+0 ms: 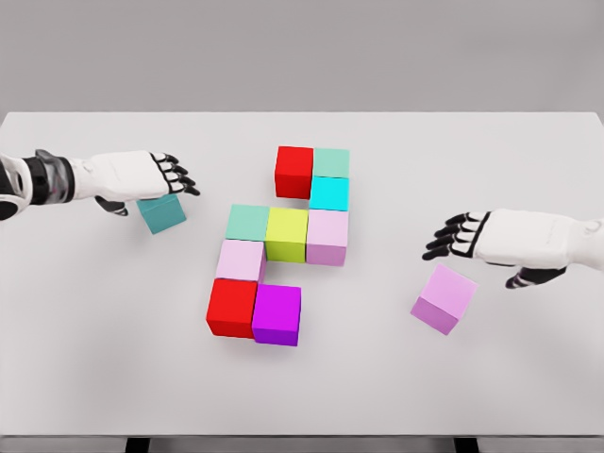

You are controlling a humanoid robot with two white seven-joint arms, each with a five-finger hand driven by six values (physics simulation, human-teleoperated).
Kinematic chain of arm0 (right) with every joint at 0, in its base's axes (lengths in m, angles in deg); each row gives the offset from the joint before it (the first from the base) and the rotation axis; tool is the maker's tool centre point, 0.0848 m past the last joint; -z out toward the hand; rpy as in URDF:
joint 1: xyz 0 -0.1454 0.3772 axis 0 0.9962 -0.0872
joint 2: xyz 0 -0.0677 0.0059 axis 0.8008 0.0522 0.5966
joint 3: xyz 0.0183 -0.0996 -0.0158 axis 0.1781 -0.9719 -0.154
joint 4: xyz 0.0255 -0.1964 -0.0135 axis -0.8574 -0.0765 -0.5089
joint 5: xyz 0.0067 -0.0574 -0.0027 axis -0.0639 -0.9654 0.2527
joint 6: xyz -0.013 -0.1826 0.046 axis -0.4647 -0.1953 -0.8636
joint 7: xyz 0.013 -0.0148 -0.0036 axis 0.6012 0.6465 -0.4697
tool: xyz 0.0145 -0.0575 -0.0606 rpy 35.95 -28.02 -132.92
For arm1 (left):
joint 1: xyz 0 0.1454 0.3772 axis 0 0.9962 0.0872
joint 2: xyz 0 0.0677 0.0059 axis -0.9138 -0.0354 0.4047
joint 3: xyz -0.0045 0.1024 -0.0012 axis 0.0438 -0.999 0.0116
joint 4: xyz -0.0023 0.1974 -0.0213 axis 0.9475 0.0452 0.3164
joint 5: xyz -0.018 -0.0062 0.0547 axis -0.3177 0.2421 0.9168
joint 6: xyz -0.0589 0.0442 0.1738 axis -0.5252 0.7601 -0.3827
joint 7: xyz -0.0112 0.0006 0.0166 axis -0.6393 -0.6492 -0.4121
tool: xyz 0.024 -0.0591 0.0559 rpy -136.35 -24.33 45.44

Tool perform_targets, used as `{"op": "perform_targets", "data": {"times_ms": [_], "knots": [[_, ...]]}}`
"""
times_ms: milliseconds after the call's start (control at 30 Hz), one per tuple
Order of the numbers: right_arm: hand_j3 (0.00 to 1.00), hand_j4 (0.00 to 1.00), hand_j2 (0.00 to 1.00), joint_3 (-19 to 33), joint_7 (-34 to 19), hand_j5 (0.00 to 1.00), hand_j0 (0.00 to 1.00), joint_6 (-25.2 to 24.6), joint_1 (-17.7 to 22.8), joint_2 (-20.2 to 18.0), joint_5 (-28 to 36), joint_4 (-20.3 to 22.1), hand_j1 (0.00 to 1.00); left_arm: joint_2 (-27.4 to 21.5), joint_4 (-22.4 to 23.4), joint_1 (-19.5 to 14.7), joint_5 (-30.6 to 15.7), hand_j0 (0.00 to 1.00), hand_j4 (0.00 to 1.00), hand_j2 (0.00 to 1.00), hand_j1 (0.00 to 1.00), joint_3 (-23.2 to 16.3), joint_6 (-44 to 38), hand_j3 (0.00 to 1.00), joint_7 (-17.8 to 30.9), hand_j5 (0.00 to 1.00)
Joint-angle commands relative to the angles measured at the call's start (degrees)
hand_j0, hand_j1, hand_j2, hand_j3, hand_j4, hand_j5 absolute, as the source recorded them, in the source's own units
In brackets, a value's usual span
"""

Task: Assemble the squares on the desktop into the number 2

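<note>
- The left hand is reaching in over the left part of the white table, palm down, dark fingers stretched out flat and gripping nothing.
- A teal cube is sitting tilted just under and in front of that hand; I cannot tell whether the palm is touching it.
- The right hand is hovering over the right side, fingers spread toward the middle and holding nothing.
- A lilac cube is lying just below that hand, turned at an angle to the table edge and well apart from the main group.
- In the middle, nine cubes are sitting packed together as a stepped figure, its long axis running from far to near.
- The far row is showing a red cube with a pale green cube touching its right side, and a cyan cube just in front of the green one.
- The middle row is reading mint cube, yellow-green cube, pink-lilac cube, left to right.
- A pale pink cube is sitting in front of the mint one.
- The near row is holding a second red cube and a magenta cube, side by side.
</note>
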Motion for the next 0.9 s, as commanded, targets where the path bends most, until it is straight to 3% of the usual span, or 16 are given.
{"op": "perform_targets", "data": {"times_ms": [0, 567, 767, 867], "knots": [[0.99, 0.99, 0.99, -1.49, 0.02, 0.99, 0.99, -0.13, 0.0, 0.12, 0.5, -0.01, 0.99, 0.14, 0.06, 0.0, -0.23, 1.0, 1.0, 1.0, 1.0, -0.03, -0.05, 1.0, 0.02, 1.0], [0.99, 0.99, 0.99, -5.1, 0.02, 0.99, 0.99, -0.13, -0.53, 2.05, 0.5, -0.01, 0.99, 0.76, -0.21, 0.0, -0.32, 1.0, 1.0, 1.0, 1.0, -0.29, -0.05, 1.0, -0.15, 1.0], [0.99, 0.99, 0.99, -5.72, 0.02, 0.99, 0.99, -0.13, -0.44, 4.16, -1.79, -0.1, 0.99, 0.76, -0.12, 0.0, 0.12, 0.78, 0.78, 0.78, 0.78, -0.55, -0.05, 0.78, -0.06, 0.78], [0.99, 0.99, 0.99, -5.72, 0.02, 0.99, 0.99, -0.13, -0.44, 4.43, -2.32, -0.1, 0.99, 1.02, -0.12, 0.0, 0.21, 0.73, 0.73, 0.73, 0.73, -0.64, -0.05, 0.73, 0.02, 0.73]]}}
